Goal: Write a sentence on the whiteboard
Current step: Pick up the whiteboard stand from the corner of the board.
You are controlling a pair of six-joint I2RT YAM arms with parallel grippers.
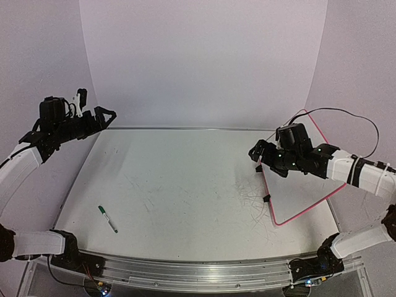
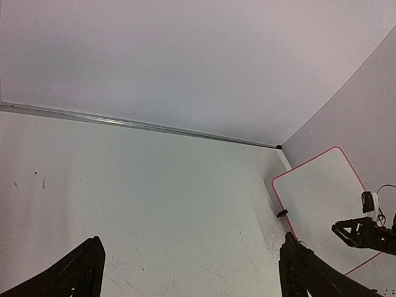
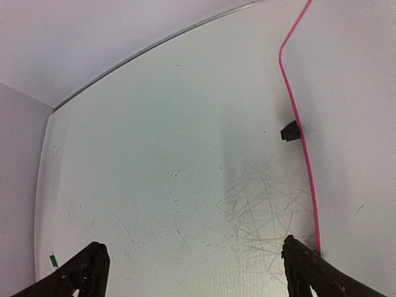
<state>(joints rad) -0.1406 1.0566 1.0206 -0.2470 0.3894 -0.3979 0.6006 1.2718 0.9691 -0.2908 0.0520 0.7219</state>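
With the left gripper (image 1: pixel 93 106) and right gripper (image 1: pixel 258 158) both wide open and empty and the blank board (image 1: pixel 300 198) at the table's (image 1: pixel 185 185) right, the left should probably straddle the pen (image 1: pixel 107 219) mid-barrel.

Overhead camera views the whole desk (image 1: pixel 185 198) from above its near edge; both raised wrist cameras look across it, sharing the whiteboard (image 2: pixel 318 198).

the right gripper (image 3: pixel 192 247) shows its two dark fingers at the bottom corners of the frame, spread wide apart. the whiteboard (image 3: pixel 352 124) fills the right side, a black clip foot (image 3: pixel 289 131) on its red-pink rim. the table (image 3: pixel 154 154) is scratched at lower middle.
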